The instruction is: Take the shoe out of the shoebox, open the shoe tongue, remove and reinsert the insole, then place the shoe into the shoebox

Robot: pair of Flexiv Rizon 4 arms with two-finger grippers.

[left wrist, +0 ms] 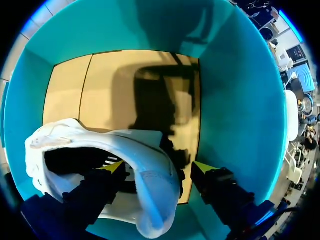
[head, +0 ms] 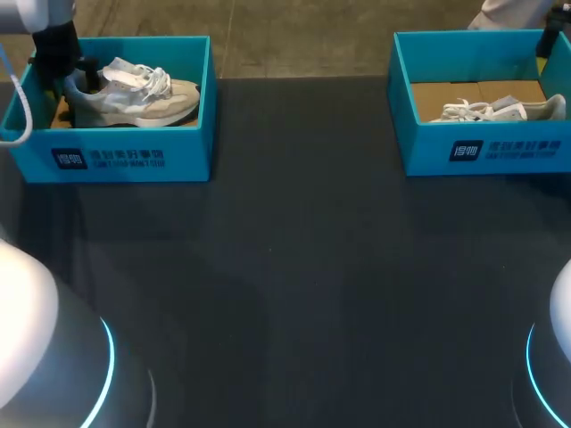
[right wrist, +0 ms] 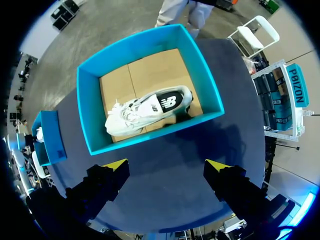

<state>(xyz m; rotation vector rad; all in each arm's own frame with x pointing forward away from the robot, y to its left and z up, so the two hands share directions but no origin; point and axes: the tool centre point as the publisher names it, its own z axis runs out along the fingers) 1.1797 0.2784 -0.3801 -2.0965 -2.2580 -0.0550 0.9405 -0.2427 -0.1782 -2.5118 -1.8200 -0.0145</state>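
Head overhead; left wrist inside left shoebox [head: 134, 159], right above right shoebox [head: 500, 152].

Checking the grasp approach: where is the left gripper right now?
The left gripper is inside the left shoebox, at the far-left corner of the table in the head view, its open fingers straddling the heel of the shoe.

L box [head: 125, 156]: shoe [head: 143, 98]; R box [head: 500, 152]: sneaker [head: 508, 111], sideways?

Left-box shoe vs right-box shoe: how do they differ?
Pose: the left-box shoe stands upright on its sole; the right-box shoe lies on its side. Contact: the left gripper straddles the left-box shoe's heel, one finger inside; the right gripper hangs short of the right-box shoe, over the table. Shared: both pale laced sneakers, both boxed.
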